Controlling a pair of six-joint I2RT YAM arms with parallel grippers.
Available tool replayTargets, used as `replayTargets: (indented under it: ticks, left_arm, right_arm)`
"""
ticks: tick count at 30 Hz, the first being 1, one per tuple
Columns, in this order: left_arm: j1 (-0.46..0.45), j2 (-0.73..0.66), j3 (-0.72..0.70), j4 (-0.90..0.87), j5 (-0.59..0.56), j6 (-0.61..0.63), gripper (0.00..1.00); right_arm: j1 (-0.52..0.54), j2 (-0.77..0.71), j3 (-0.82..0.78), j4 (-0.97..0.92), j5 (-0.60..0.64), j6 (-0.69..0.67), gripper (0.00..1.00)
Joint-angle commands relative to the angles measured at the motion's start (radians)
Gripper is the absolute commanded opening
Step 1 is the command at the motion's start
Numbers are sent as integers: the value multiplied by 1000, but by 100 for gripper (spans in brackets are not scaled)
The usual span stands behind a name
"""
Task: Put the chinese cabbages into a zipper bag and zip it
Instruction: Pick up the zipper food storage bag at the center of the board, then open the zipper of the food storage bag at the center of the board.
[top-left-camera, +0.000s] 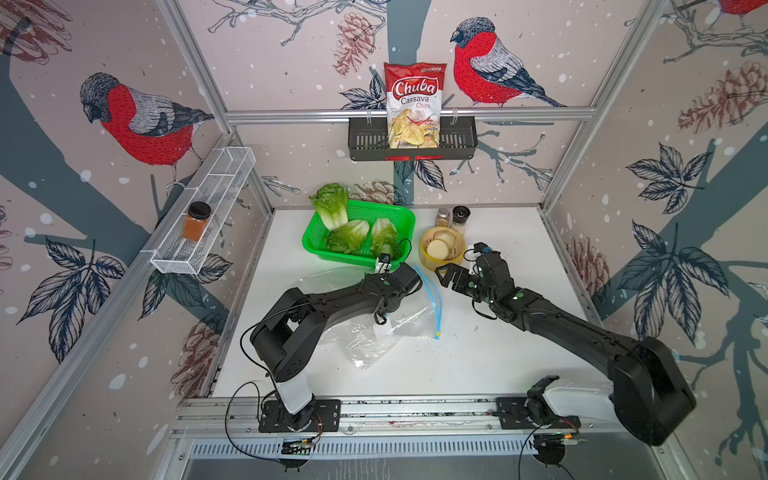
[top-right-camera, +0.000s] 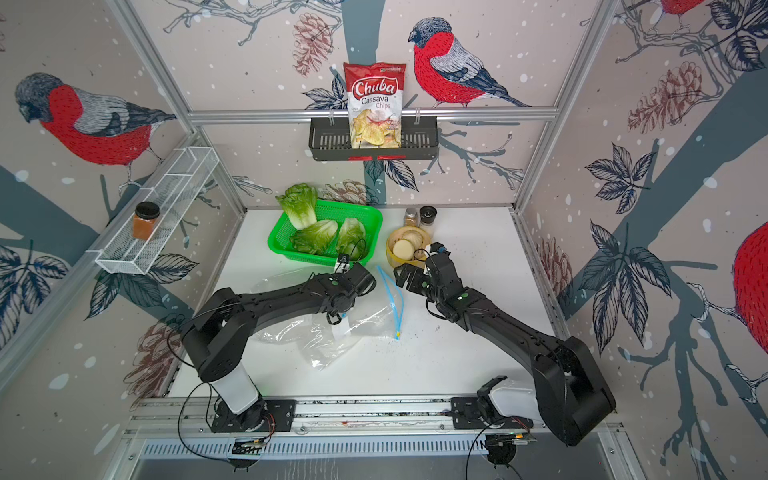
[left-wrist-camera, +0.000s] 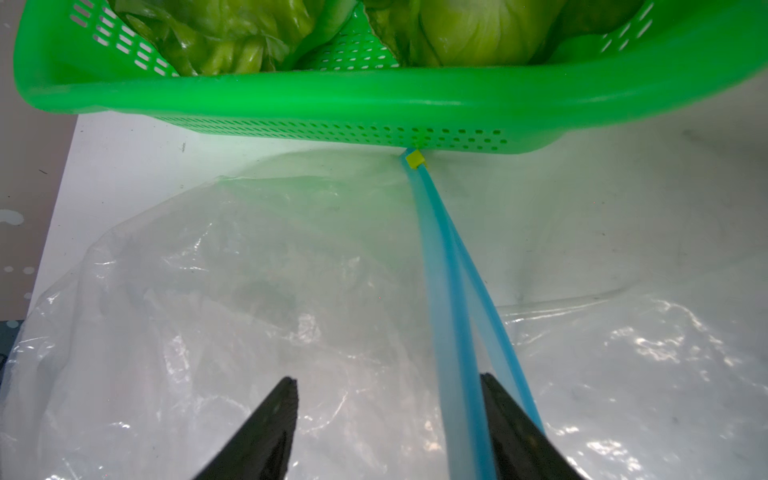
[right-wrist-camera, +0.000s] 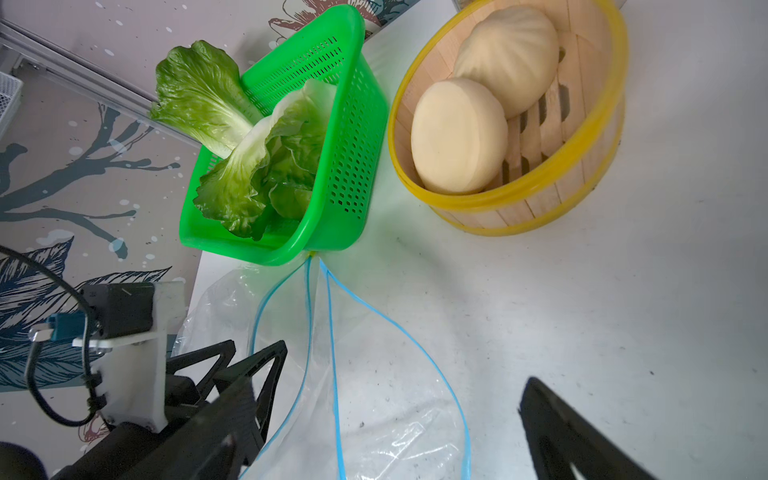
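Three chinese cabbages (top-left-camera: 331, 205) (top-left-camera: 347, 237) (top-left-camera: 383, 235) lie in a bright green mesh basket (top-left-camera: 409, 217) at the back of the table. The clear zipper bag (top-left-camera: 374, 338) lies flat in front of the basket, partly under my left arm. Its blue zipper strips (top-left-camera: 432, 296) (left-wrist-camera: 446, 291) stand apart, so the mouth gapes. My left gripper (left-wrist-camera: 386, 378) hovers low over the bag with its jaws apart. One blue strip runs between them against one finger (left-wrist-camera: 503, 415). My right gripper (top-left-camera: 446, 277) (right-wrist-camera: 386, 415) stands wide open beside the bag's mouth, holding nothing.
A yellow-rimmed bamboo steamer (top-left-camera: 424, 253) with two buns sits right of the basket, with two spice jars (top-left-camera: 452, 216) behind it. On the back wall a black rack (top-left-camera: 465, 141) holds a chips bag. A white wire shelf (top-left-camera: 208, 208) on the left wall carries an orange jar.
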Motion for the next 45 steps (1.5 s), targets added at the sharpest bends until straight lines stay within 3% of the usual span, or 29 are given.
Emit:
replayTargets:
  ticks: [1, 7, 17, 24, 35, 45]
  left_arm:
    - [-2, -2, 2, -13, -36, -11, 52]
    - [-2, -33, -22, -14, -58, -18, 30]
    - [-1, -164, -92, -23, -79, -21, 8]
    - [-1, -332, -176, -3, -90, 6, 7]
    - [37, -515, -227, 33, -63, 45, 6]
    - [102, -628, -274, 132, 4, 86, 6]
  right_arm:
    - [-1, 9, 0, 31, -26, -1, 100]
    - [6, 25, 13, 34, -65, -10, 100]
    - [59, 52, 84, -18, -92, -39, 100]
    - [148, 118, 195, -70, -119, -58, 100]
    - [320, 395, 461, -120, -156, -82, 99]
    - [355, 612, 606, -43, -284, -17, 78]
